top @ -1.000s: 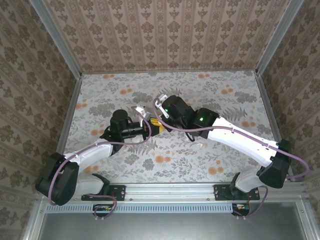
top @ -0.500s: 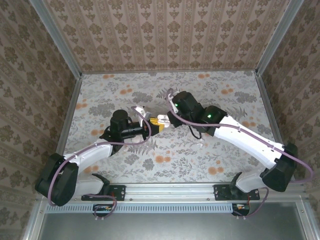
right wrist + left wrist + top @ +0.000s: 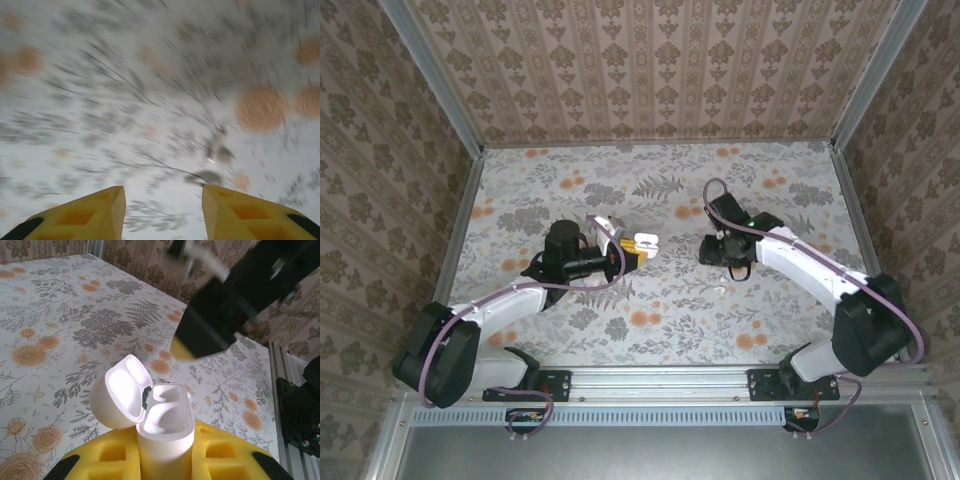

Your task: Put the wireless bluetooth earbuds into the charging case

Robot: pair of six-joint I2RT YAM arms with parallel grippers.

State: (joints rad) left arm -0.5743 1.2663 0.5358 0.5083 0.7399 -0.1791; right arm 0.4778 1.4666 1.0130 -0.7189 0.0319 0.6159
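Floral-print worktop (image 3: 660, 190), enclosed by patterned walls (image 3: 650, 60). In the top view I read the left claw (image 3: 628, 252) at centre frame, clamped on the white charging case (image 3: 644, 242). In the left wrist view, the yellow pads (image 3: 105, 457) press the case body from both sides at bottom centre. The case stands upright with its lid (image 3: 121, 399) hinged open toward the left. I cannot tell whether its sockets are filled. The right claw (image 3: 710, 250) sits right of centre, well apart from the case. In the blurred right wrist view, its yellow fingers (image 3: 90, 212) stand apart with nothing between them. Two tiny white earbuds lie on the worktop, near and below that claw.
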